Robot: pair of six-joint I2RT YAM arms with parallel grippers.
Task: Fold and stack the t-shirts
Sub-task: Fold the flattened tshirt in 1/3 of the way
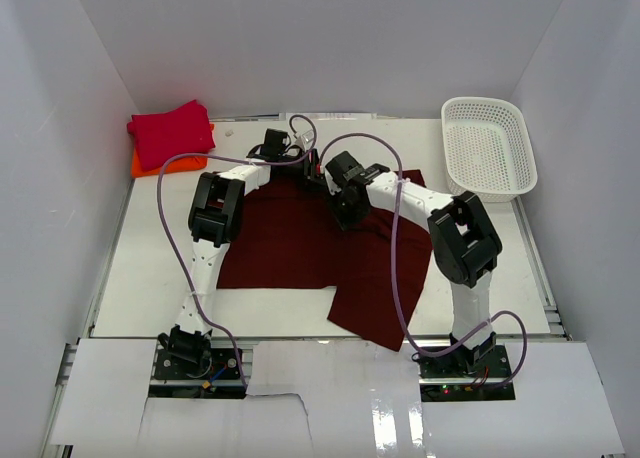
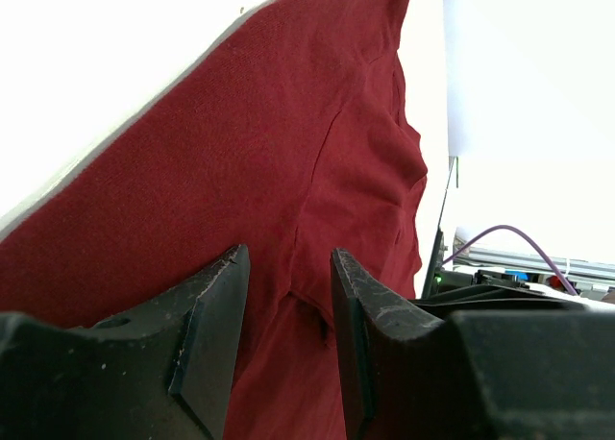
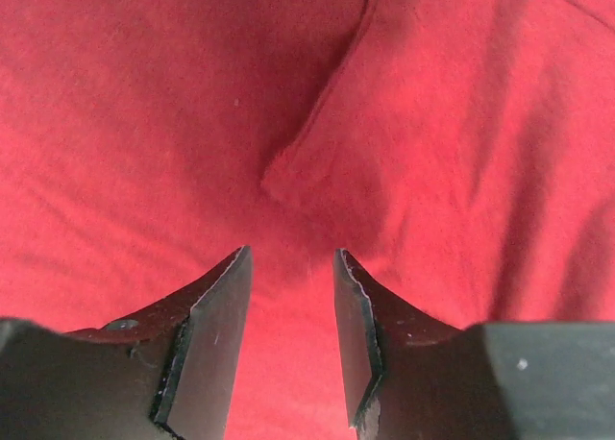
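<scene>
Fingers of my left gripper (image 2: 288,267) stand parted with nothing between them, and the dark maroon t-shirt (image 1: 290,243) fills the space just past their tips, a seam running down into the gap. Those of my right gripper (image 3: 291,262) are likewise spread and empty, poised close over the same cloth, with the corner of a folded-over flap just ahead of the tips. From above, both grippers sit close together over the far edge of the maroon shirt, which lies spread on the table (image 1: 150,278) beneath them and back toward me. Well off to the left of my left fingers, the crimson t-shirt (image 1: 170,130) rests folded on the orange t-shirt (image 1: 165,164). A white mesh basket (image 1: 488,148) sits well to the right of my right fingers.
</scene>
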